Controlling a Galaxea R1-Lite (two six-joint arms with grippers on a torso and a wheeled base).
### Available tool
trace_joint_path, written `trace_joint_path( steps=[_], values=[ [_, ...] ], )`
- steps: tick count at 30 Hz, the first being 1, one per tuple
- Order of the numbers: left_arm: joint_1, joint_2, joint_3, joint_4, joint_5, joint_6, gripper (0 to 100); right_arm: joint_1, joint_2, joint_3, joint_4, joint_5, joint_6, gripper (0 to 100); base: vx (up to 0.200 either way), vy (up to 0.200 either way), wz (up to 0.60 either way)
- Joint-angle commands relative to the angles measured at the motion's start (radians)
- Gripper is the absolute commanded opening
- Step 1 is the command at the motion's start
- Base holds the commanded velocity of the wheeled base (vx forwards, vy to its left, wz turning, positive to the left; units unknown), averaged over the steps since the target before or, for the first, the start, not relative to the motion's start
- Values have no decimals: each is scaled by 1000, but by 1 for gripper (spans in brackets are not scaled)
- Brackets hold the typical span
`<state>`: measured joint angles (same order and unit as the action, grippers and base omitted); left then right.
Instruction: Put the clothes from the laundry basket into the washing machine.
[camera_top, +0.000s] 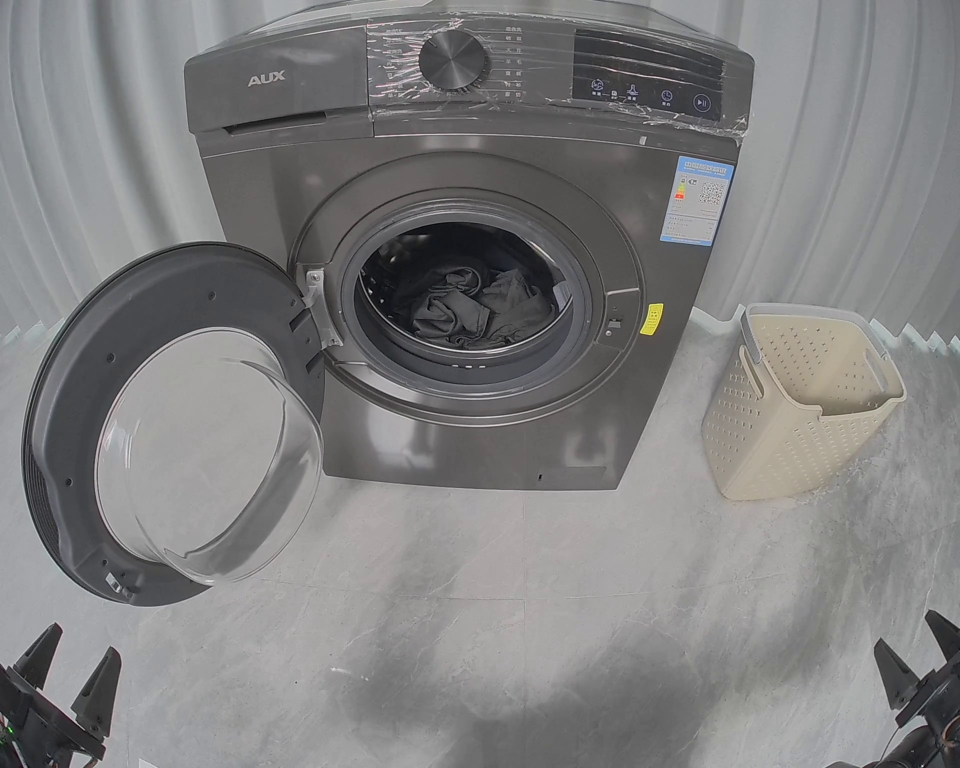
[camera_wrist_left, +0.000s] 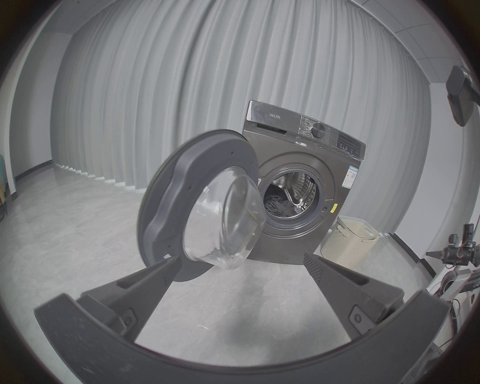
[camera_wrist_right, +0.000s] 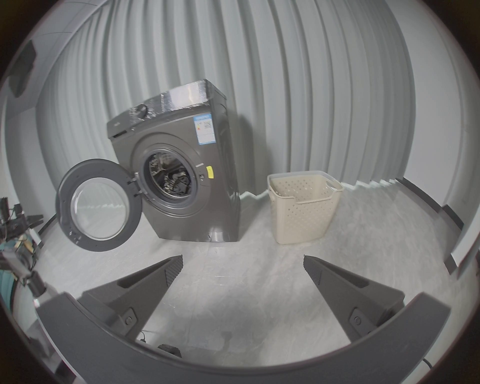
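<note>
Clothes (camera_top: 465, 305), dark grey and crumpled, heaped inside the steel drum (camera_top: 378, 272) of the dark grey front-loading washing machine (camera_top: 450, 440), low in the round opening, behind the door seal. Round grey door (camera_top: 150, 300) with bulging clear glass bowl, swung wide open on the hinge at the robot's left, inner face turned outward, lower edge close to the floor. Cream perforated plastic laundry basket (camera_top: 770, 440), set upright on the marbled grey floor (camera_top: 500, 620) near the machine's right front corner, apart from it, handle loops at two sides of the rim.

Left gripper (camera_top: 77, 648), held low at the near left, short of the open door, black pointed fingers (camera_top: 98, 690) aimed up and forward, spread apart, clasping nothing. Right gripper (camera_top: 908, 635), mirrored at the near right, well apart from the basket, fingers (camera_top: 893, 672) likewise parted, nothing gripped between them.

From both wrists: claws levelled at the machine from well back, bare floor between.

Behind machine and basket, pale pleated curtain (camera_top: 850, 150), spread across the full width.
</note>
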<state>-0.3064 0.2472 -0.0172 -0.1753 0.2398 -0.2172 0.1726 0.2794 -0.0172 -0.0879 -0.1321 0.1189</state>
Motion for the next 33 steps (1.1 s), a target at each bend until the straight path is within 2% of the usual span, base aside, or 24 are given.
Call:
trace_joint_path(
  steps=[1, 2, 3, 4, 5, 6, 7, 9, 10, 11, 14, 16, 17, 20, 25, 33],
  values=[
    [159, -155, 17, 76, -73, 38, 100, -177, -262, -15, 112, 186, -111, 100, 0, 0, 0],
    [164, -155, 17, 76, -73, 39, 100, -177, -264, -15, 112, 184, -113, 100, 0, 0, 0],
    [202, -157, 17, 77, -71, 55, 100, -174, -264, -18, 120, 169, -117, 100, 0, 0, 0],
    [240, -160, 17, 79, -73, 67, 100, -176, -266, -15, 129, 143, -127, 100, 0, 0, 0],
    [302, -172, 16, 85, -79, 85, 100, -176, -266, 3, 123, 101, -108, 100, 0, 0, 0],
    [334, -183, 16, 86, -85, 98, 100, -176, -266, 8, 120, 86, -102, 100, 0, 0, 0],
    [340, -190, 16, 88, -88, 124, 100, -177, -266, 6, 120, 95, -101, 100, 0, 0, 0],
    [313, -217, 16, 96, -99, 157, 100, -176, -266, 5, 120, 101, -104, 100, 0, 0, 0],
    [311, -223, 17, 96, -102, 159, 100, -176, -266, 5, 120, 101, -105, 100, 0, 0, 0],
    [303, -247, 16, 114, -135, 154, 100, -168, -267, 5, 117, 115, -113, 100, 0, 0, 0],
    [302, -247, 14, 140, -185, 151, 100, -168, -270, 5, 122, 124, -113, 100, 0, 0, 0],
    [302, -247, 14, 151, -201, 162, 100, -171, -269, 10, 111, 128, -119, 100, 0, 0, 0],
    [302, -247, 16, 165, -215, 179, 100, -171, -270, 10, 109, 131, -128, 100, 0, 0, 0],
    [302, -247, 16, 178, -214, 196, 100, -166, -270, 10, 109, 141, -122, 100, 0, 0, 0],
    [303, -247, 16, 180, -214, 194, 100, -168, -270, 10, 109, 141, -125, 100, 0, 0, 0],
    [302, -247, 16, 178, -214, 193, 100, -168, -270, 10, 109, 141, -125, 100, 0, 200, 0]
  ],
)
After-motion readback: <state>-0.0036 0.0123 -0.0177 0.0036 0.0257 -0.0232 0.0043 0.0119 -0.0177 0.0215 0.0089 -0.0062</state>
